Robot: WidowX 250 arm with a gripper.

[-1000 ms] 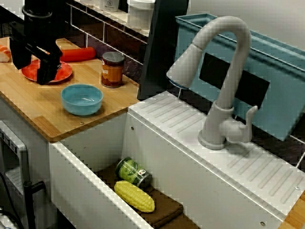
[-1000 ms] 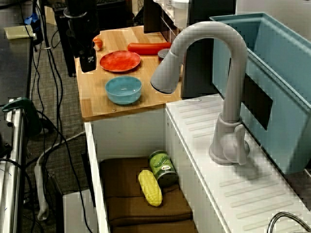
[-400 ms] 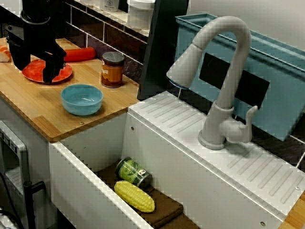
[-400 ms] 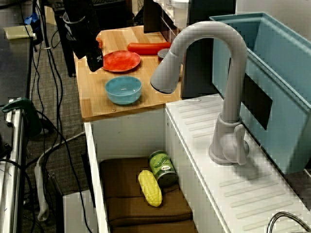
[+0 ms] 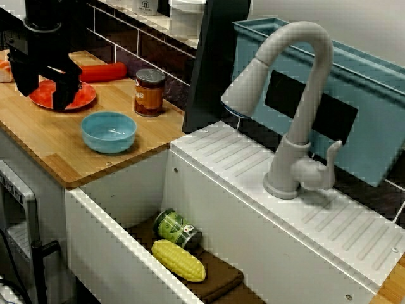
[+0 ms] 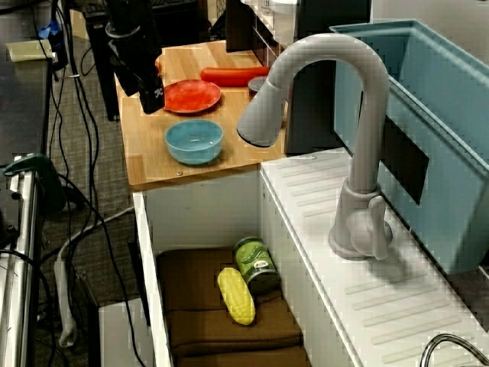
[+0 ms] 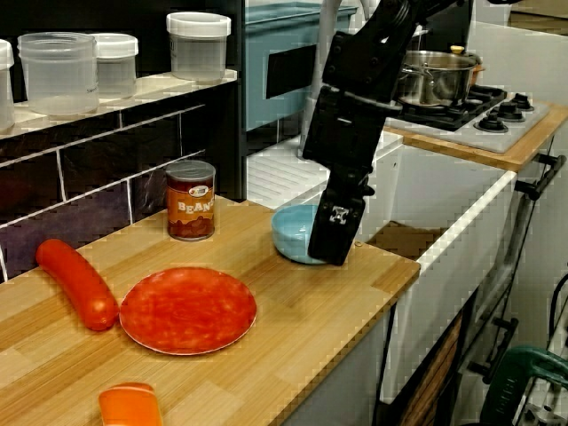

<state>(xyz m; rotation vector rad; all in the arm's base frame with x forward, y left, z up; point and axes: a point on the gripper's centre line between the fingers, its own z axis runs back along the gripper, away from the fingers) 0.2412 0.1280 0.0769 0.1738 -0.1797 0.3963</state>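
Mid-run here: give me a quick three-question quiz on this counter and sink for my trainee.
1. True or false: the gripper is open and holds nothing.
2. Which lies in the sink beside the corn cob? A) green can B) beans can C) blue bowl
3. Fill in: the red sausage lies beside the red ____.
Key: 1 true; 2 A; 3 plate.

seen over the sink, my gripper (image 5: 43,98) hides part of the red plate (image 5: 85,95); at counter level, part of the blue bowl (image 7: 288,235).
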